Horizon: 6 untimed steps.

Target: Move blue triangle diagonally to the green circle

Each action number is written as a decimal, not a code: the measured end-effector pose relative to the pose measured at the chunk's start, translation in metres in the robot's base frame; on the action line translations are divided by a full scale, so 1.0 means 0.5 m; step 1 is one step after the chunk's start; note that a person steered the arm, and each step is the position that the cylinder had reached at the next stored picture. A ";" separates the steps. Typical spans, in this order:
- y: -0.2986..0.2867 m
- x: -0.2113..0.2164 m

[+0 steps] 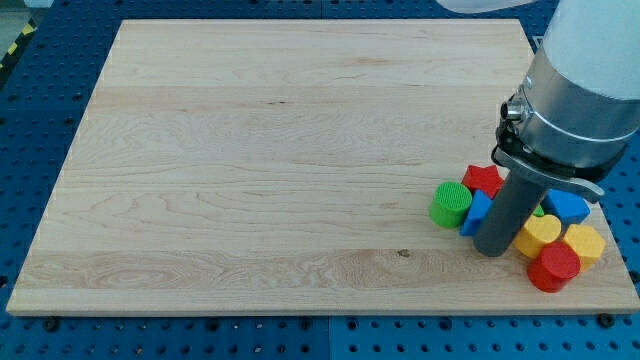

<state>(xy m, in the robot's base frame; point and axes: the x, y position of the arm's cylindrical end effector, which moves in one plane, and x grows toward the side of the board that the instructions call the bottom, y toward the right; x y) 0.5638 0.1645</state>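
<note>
The green circle [451, 203] lies at the view's right, on the left edge of a cluster of blocks. A blue block [477, 212], likely the blue triangle, sits just right of it, touching it and partly hidden behind my rod. My tip [492, 248] rests on the board just below and right of that blue block, at the cluster's lower left. A red star [483, 180] lies above the blue block.
Right of my rod lie another blue block [567, 207], a yellow heart [539, 235], a yellow block [584, 243], a red cylinder [553, 268] and a sliver of green [538, 211]. The wooden board [250, 150] ends close to the cluster at the right and bottom.
</note>
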 end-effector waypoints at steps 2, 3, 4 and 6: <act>-0.019 -0.064; -0.034 -0.091; -0.061 -0.126; -0.091 -0.161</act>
